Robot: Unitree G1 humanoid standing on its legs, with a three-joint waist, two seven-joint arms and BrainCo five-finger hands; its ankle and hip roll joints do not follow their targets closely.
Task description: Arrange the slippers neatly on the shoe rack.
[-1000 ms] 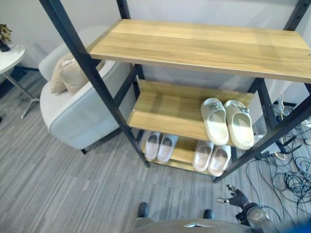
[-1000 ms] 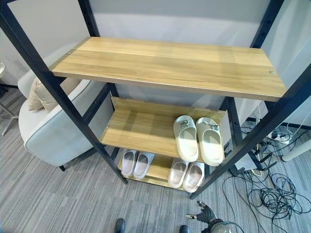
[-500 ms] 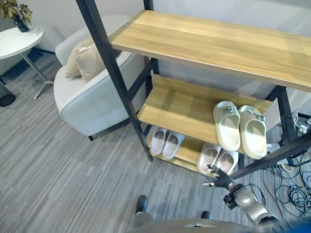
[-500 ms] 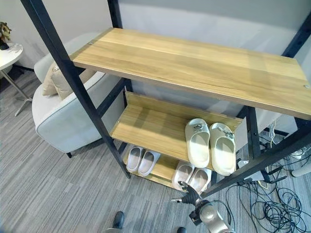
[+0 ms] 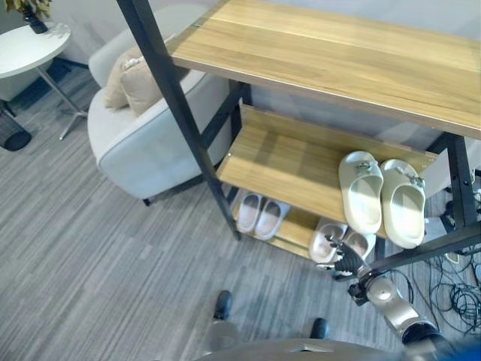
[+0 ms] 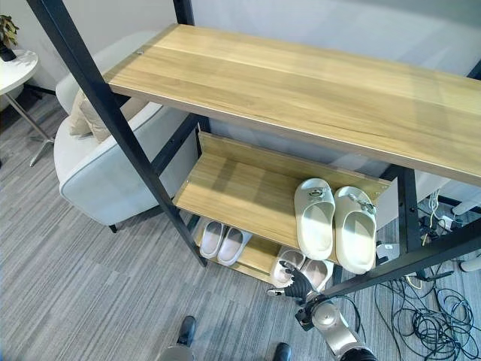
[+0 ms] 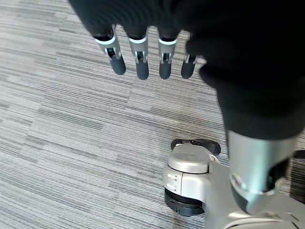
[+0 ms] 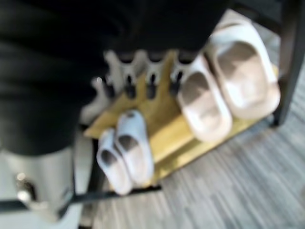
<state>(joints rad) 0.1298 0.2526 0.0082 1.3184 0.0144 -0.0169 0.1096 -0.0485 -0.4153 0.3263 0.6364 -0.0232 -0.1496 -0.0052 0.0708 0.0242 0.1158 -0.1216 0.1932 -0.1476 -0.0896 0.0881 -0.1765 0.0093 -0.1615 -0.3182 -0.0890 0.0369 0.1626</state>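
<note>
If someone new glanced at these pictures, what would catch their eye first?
Probably the pale green slippers side by side at the right end of the shoe rack's middle shelf. Next, the right hand, open, reaching toward the beige slippers on the bottom shelf, with the small white slippers to their left.

Right hand reaching low at the crowded bottom shelf

The right hand (image 5: pixel 344 261) is hanging with relaxed fingers just before the beige slippers (image 5: pixel 329 239) on the bottom shelf (image 5: pixel 294 226), the black rack post (image 5: pixel 421 253) slanting close beside it. The middle shelf (image 5: pixel 285 169) is lying bare on its left half, cream slippers (image 5: pixel 382 199) filling its right. The left hand (image 7: pixel 143 52) is hanging over bare carpet (image 7: pixel 57 133).
</note>
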